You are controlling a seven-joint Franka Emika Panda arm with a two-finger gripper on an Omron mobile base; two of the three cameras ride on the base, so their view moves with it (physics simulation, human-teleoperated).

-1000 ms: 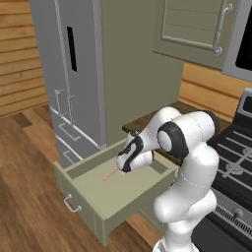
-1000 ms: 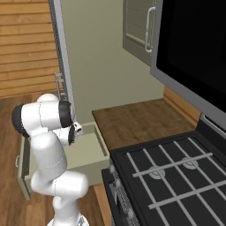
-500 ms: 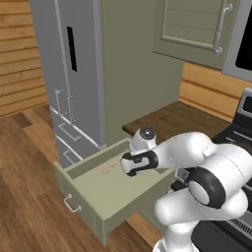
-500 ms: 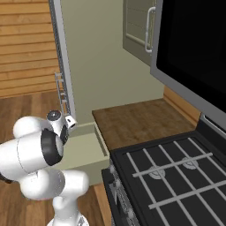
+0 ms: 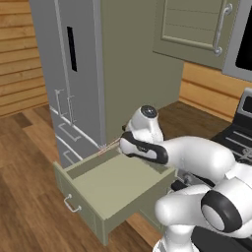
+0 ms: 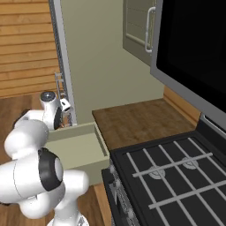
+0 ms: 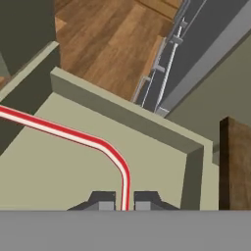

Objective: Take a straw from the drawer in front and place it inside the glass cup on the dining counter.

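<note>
The gripper (image 7: 123, 201) is clamped on the red-and-white bendy straw (image 7: 93, 141), fingers nearly together, holding it above the open sage-green drawer (image 5: 116, 181), near the drawer's back corner beside the grey fridge (image 5: 74, 74).

I see drawer (image 5: 114, 189) pulled out over plank floor (image 5: 29, 197), sage-green, handle on front panel. Drawer bottom bare from my left base view. In hand view, drawer (image 7: 73, 162) floor sits below me, wall rims around it. Wood counter (image 6: 137, 123) runs beside drawer (image 6: 77, 148) in right base view, stove (image 6: 176, 176) touching its near edge. I see nothing lying on counter top.
</note>
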